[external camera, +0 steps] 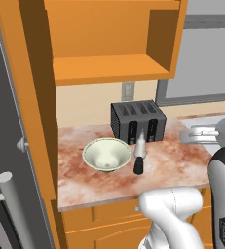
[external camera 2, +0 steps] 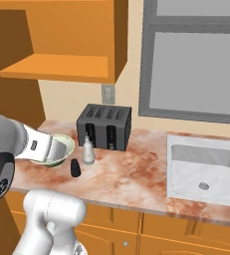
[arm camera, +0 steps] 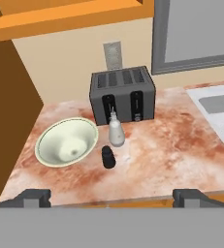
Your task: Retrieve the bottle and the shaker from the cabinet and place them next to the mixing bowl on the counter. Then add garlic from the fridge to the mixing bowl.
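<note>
Hanging back from the tabletop, the end effector has its two dark tips spread wide at the bottom of the hand view, with nothing between them. Beyond it the orange-and-cream marbled tabletop stretches out, its front edge nearest.

First on it comes the shaker, small, dark and upright, standing on the stone just right of the bowl. The bowl is pale green, sits open side up near the left end, and looks empty from the hand view. Just behind the shaker stands the bottle, whitish with a narrow neck, upright, close to the shaker though I cannot tell whether they touch. From the left base view the bottle stands right before the toaster, a dark four-slot box set against the wall.

Farther right a pale sink is let into the tabletop. On the wall behind the toaster is an outlet, above it an open orange cabinet with a bare shelf, and to the right a grey-framed window.
</note>
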Motion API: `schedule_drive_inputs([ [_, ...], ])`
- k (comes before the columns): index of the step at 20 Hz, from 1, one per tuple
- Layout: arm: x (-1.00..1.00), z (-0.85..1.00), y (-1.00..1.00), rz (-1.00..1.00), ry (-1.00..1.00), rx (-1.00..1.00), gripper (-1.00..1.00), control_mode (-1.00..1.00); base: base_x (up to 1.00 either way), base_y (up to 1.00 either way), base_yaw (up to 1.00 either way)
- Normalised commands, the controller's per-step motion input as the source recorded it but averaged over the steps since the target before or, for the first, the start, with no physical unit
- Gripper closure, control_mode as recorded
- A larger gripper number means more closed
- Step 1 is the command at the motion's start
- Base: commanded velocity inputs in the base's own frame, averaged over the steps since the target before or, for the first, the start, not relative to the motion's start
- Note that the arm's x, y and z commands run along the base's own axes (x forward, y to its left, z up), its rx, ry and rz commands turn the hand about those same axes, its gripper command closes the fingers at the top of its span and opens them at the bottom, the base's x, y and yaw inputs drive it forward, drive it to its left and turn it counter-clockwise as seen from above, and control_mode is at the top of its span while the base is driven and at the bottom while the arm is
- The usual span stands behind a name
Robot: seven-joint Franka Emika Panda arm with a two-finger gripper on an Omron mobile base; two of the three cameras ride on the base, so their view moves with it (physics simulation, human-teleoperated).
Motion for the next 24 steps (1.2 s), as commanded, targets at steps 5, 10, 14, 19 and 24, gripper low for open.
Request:
schedule_drive_inputs([
  [5,0.00,0.00,0.00,0.00,0.00,0.00,-1.00,1.00,-0.44,0.00,0.00],
  [10,0.00,0.00,0.00,0.00,0.00,0.00,-1.00,1.00,-1.00,-0.14,-0.03],
  [14,0.00,0.00,0.00,0.00,0.00,0.00,-1.00,1.00,-1.00,-0.06,-0.02],
  [19,0.00,0.00,0.00,0.00,0.00,0.00,-1.00,1.00,-0.66,-0.01,0.01],
  [24,0.00,0.00,0.00,0.00,0.00,0.00,-1.00,1.00,-0.97,0.01,0.20],
])
